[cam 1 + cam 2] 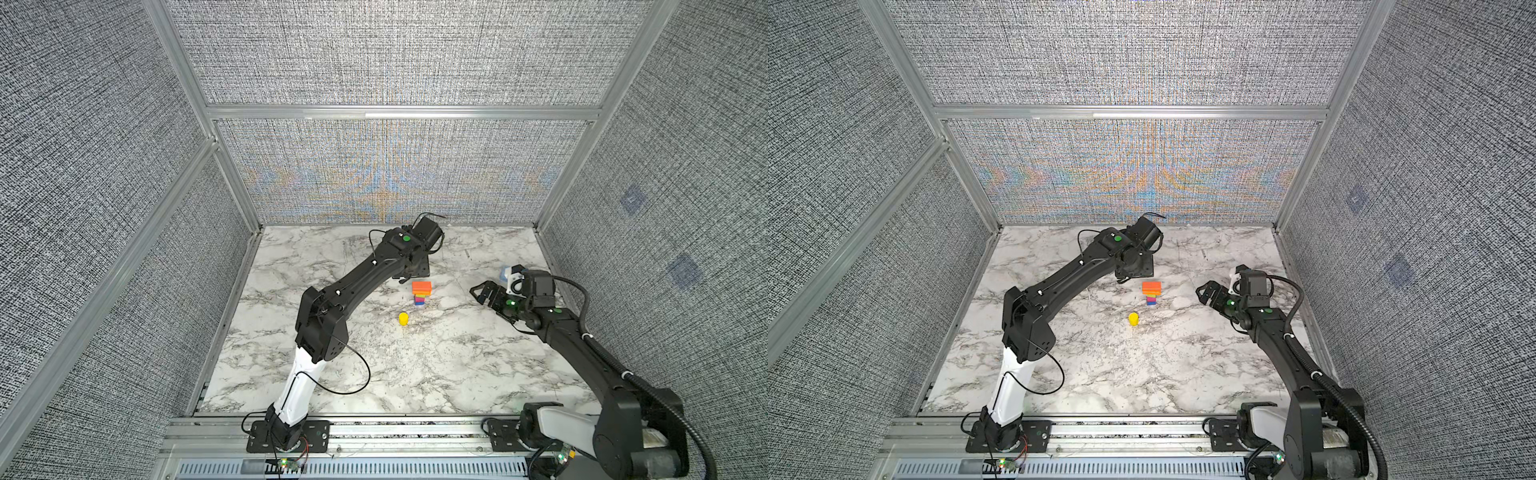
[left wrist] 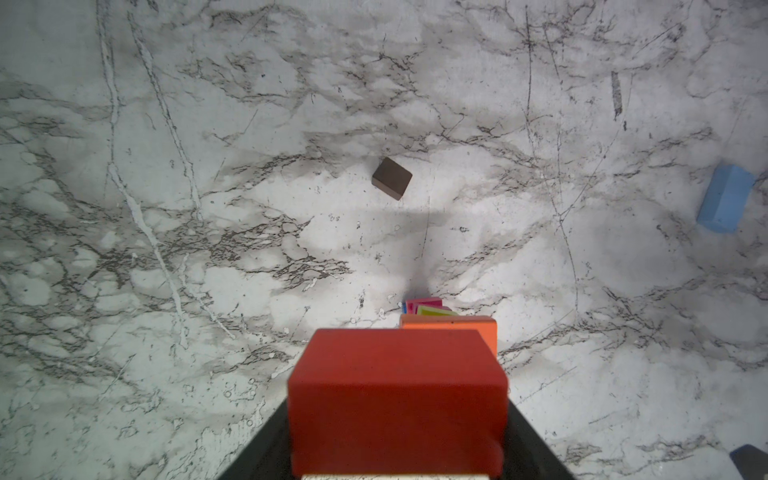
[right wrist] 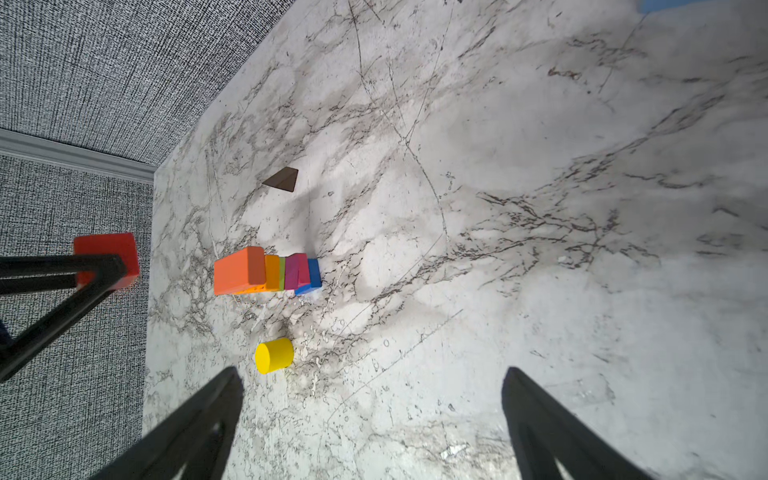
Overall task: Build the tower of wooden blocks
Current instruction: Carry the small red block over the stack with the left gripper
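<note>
Left claw (image 3: 104,270) clamped on red block (image 2: 397,386), held just above the tower (image 1: 421,294), not touching it. Right claw (image 3: 370,415) spread wide, nothing in it, off to the tower's right.

Counter (image 1: 415,365): white marble pattern with grey veins, scratched, glossy in spots. Walls (image 1: 104,187) are grey woven fabric panels in an aluminium frame (image 1: 399,112). The back panel shows rainbow moiré.

The tower stands mid-counter toward the back. Yellow cylinder (image 1: 403,318) stands apart in front of it. Dark brown block (image 2: 391,178) lies alone on the counter, well apart from the tower. Light blue block (image 2: 726,198) lies far right.

Hidden: the left claw sits under its own wrist in both top views. In a top view the light blue block is half behind the right wrist housing, and it is cut off at the frame edge in the right wrist view. In the left wrist view the red block and the orange top slab cover most of the tower's lower layers.

All blocks matte painted with square edges. Tower layers top down: thick orange slab, thinner orange, thin green, pink, blue.
</note>
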Controlling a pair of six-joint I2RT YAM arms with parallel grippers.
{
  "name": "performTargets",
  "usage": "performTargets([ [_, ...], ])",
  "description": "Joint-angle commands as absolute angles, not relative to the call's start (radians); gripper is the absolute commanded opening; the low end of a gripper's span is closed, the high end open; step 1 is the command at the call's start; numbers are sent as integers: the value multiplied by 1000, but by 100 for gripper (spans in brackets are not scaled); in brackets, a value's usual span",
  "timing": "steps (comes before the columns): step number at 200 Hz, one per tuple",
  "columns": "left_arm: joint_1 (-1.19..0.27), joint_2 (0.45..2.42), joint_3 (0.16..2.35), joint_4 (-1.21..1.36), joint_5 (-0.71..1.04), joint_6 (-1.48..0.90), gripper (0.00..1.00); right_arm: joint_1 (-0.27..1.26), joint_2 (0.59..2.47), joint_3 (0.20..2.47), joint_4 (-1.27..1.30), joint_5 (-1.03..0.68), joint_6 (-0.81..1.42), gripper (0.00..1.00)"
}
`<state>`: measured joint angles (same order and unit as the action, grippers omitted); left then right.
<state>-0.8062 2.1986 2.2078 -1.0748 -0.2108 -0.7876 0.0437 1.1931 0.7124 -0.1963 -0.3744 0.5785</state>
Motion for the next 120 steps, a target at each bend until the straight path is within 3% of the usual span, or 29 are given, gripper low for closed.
performTargets([
  [1,-820,2213,2227,-1095,-239,-809,49,42,1192,706,-177,-382,596,99],
  [120,-865,2272,2247,-1082,-250,-825,49,41,1174,672,-139,-391,611,99],
])
